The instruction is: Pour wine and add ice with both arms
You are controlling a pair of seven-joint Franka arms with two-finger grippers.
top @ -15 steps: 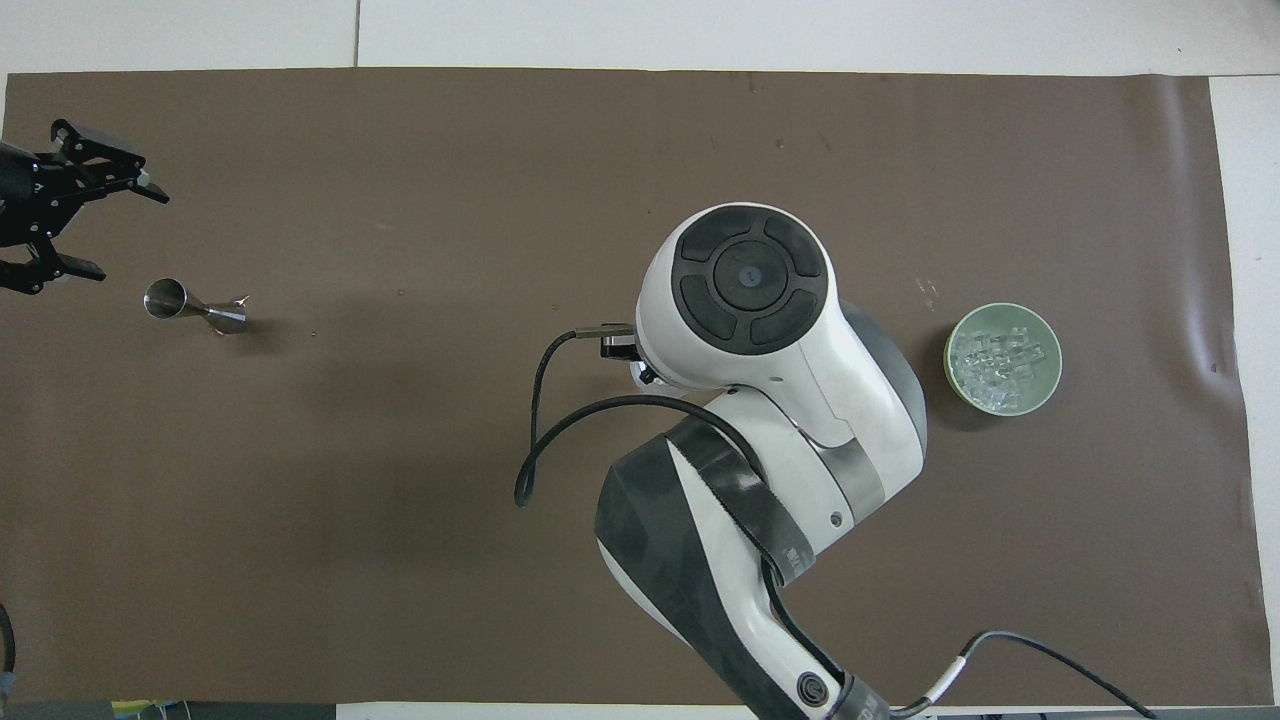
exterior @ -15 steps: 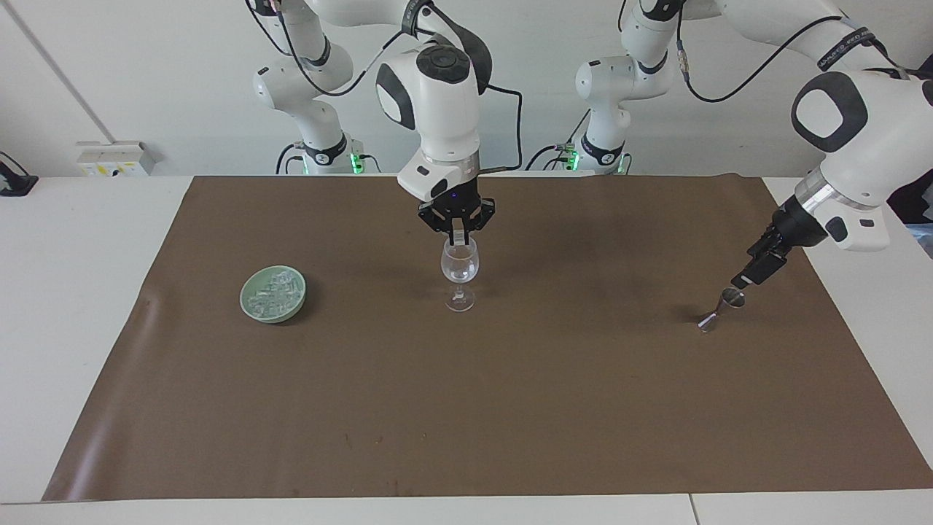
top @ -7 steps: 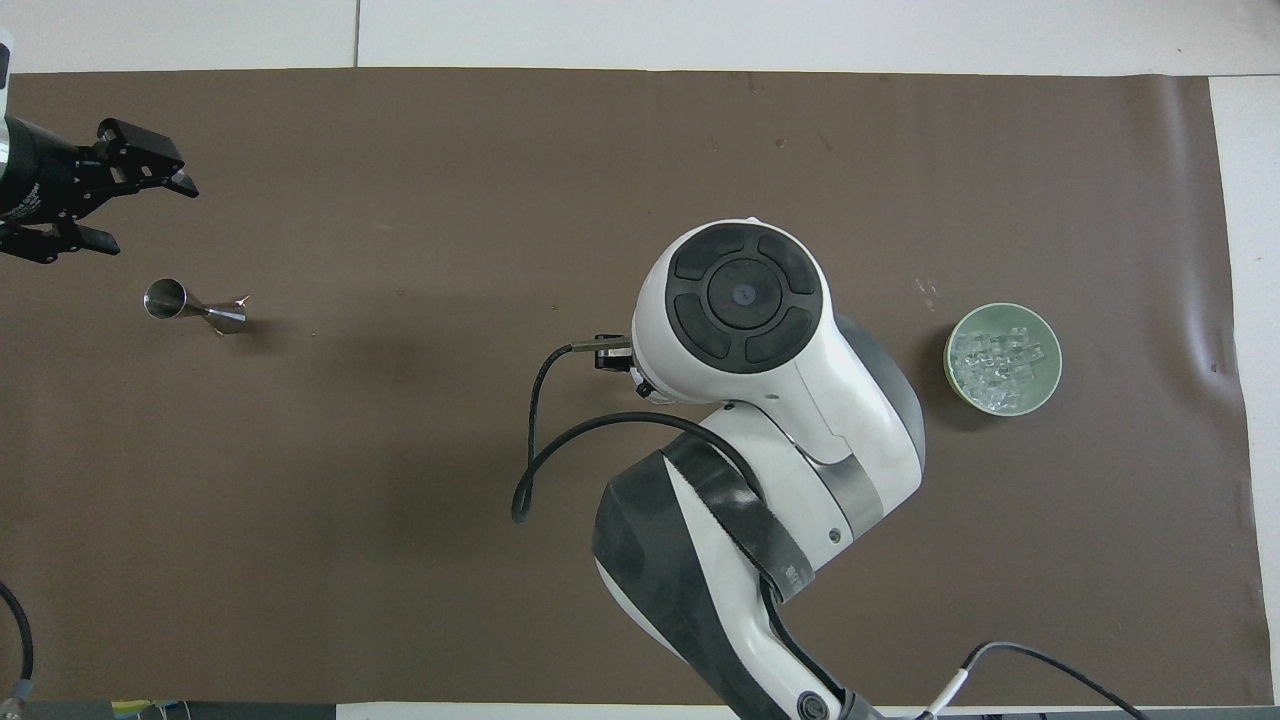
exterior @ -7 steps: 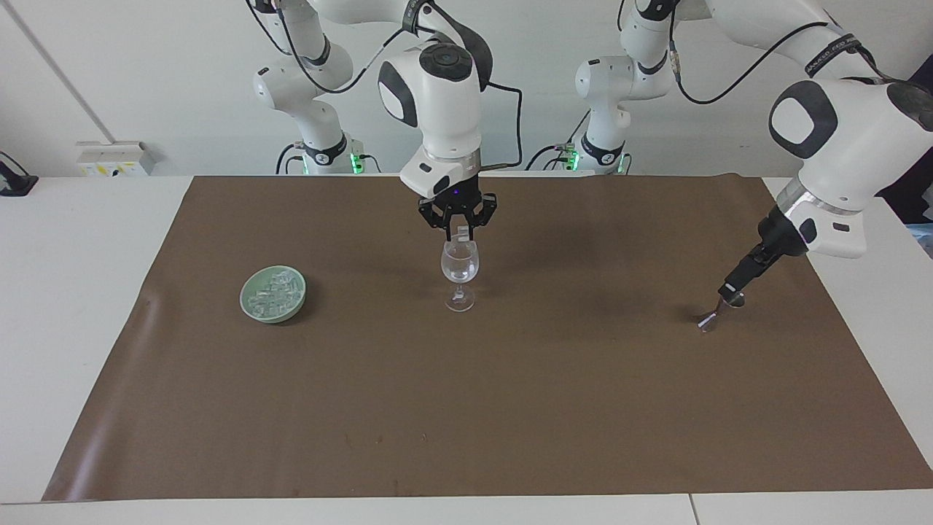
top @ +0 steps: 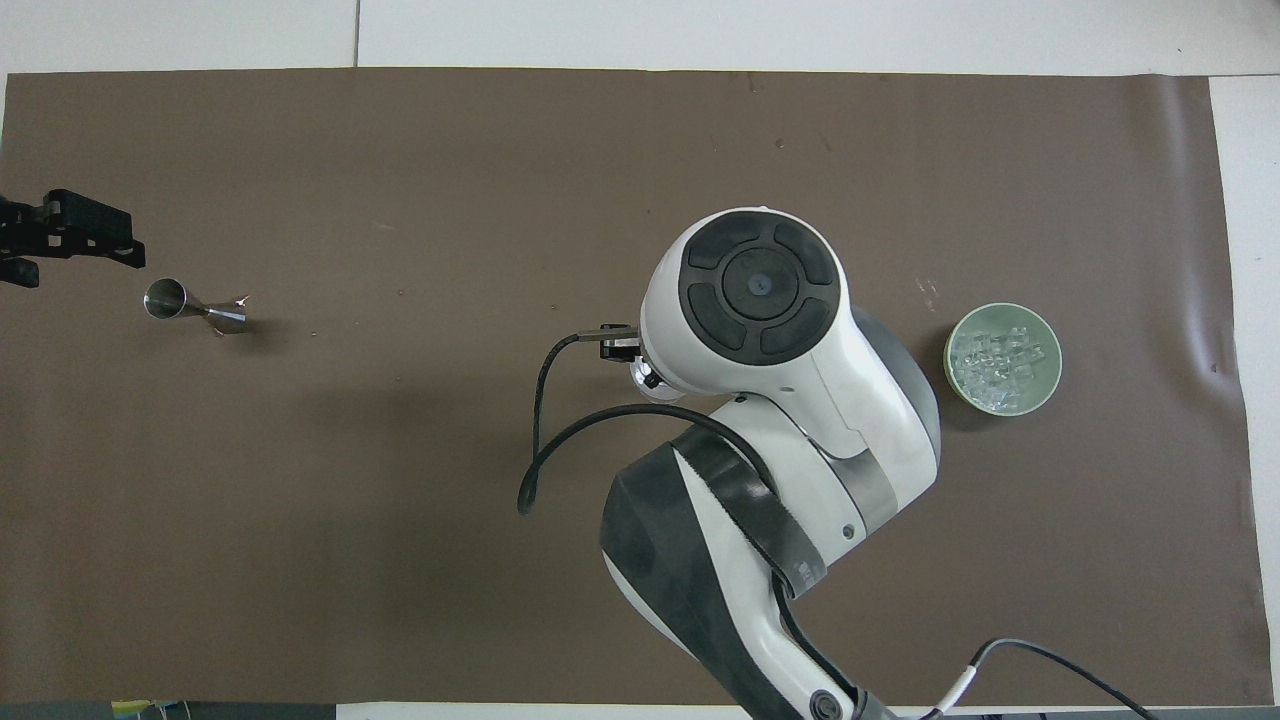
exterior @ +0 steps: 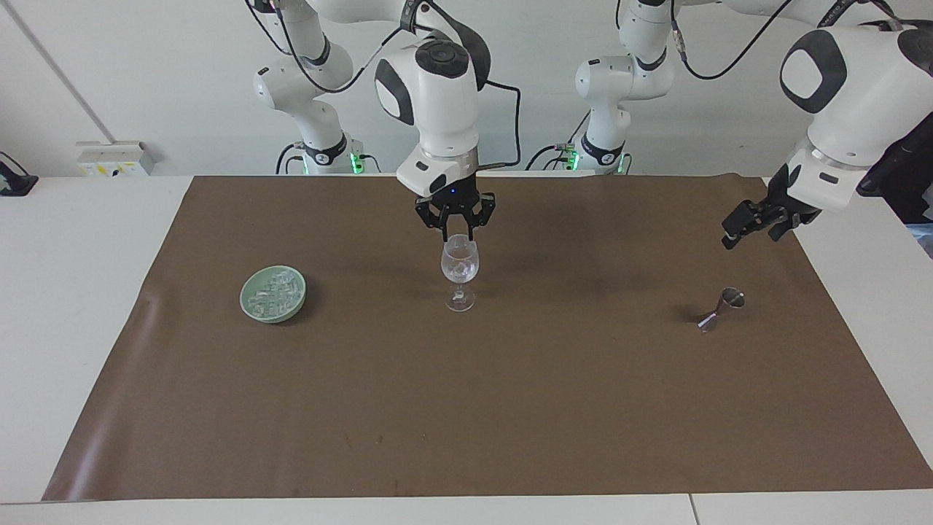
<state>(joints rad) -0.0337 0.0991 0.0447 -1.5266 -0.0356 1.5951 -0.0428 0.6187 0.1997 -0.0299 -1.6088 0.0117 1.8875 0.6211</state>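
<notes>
The facing view gives you what the overhead one cannot: the right end effector (exterior: 458, 232) hangs just above the rim of the wine glass (exterior: 461, 273), its fingers a little spread with nothing between them. From overhead the right arm's wrist covers that glass almost wholly.

The left end effector (exterior: 751, 222) is up in the air over the brown mat (exterior: 510, 408) at the left arm's end, spread wide and empty. The metal jigger (exterior: 720, 309) stands upright below it, not touched.

The ice (exterior: 274, 290) is heaped in the green bowl (exterior: 251, 306), which sits on the mat toward the right arm's end, well apart from the glass. The glass bowl holds something clear low down; you cannot tell pieces from liquid.

The half of the mat farther from the robots is bare, with white counter (exterior: 73, 292) showing past its edges. The jigger sits near the mat's edge.
</notes>
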